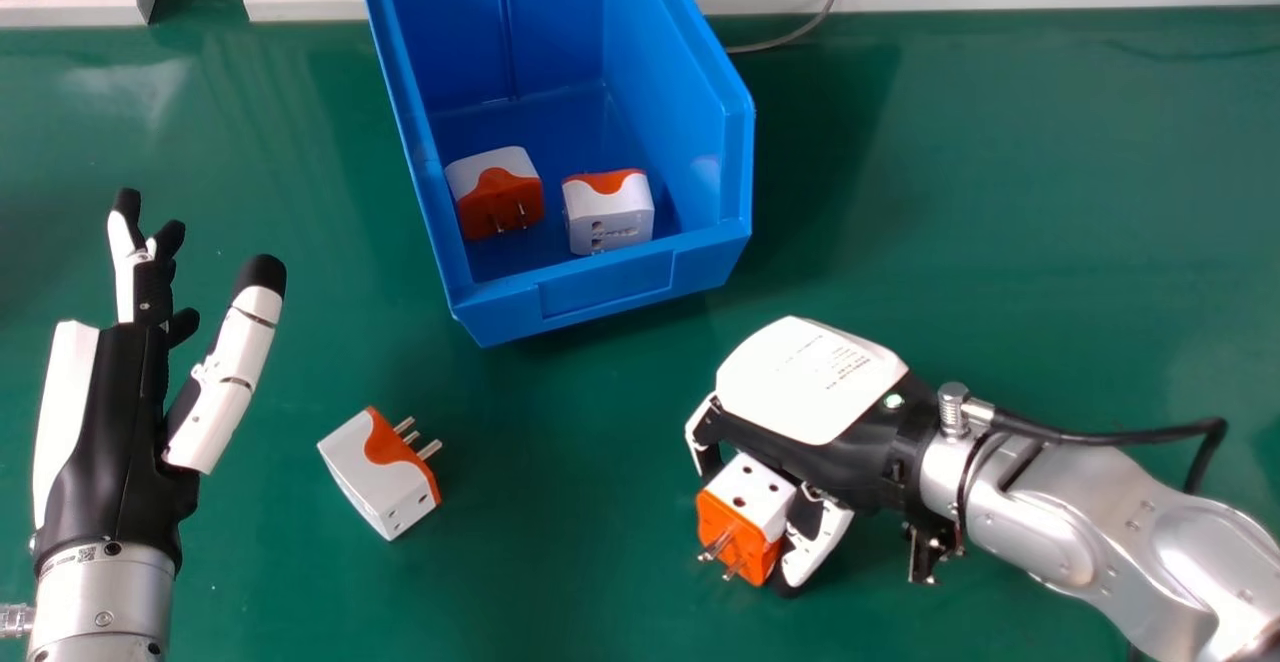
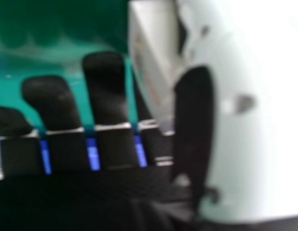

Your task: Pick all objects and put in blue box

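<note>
While the left hand (image 1: 115, 442) is held open, with its thumb (image 1: 235, 362) away from its fingers, the right hand (image 1: 815, 382) has its fingers and thumb closed on an orange and white plug adapter (image 1: 745, 507). That adapter has a white side with little holes facing up, and its metal pins poke out of the orange side, toward the robot. I can't tell if it touches the green counter (image 1: 560, 422). From up close at the right hand (image 2: 105, 86), the adapter seems to be squeezed between the thumb and the finger next to it.

Another plug adapter (image 1: 365, 467) lies on the counter, between the two hands and touching neither. Its pins point away from the left hand.

The big blue box (image 1: 610, 292) sits a bit crooked on the counter, farther out than that loose adapter. Two more adapters are inside, near the low front wall. The left one (image 1: 495, 192) shows its orange side and pins, and the right one (image 1: 610, 217) shows a white side with holes. A small gap is between them.
</note>
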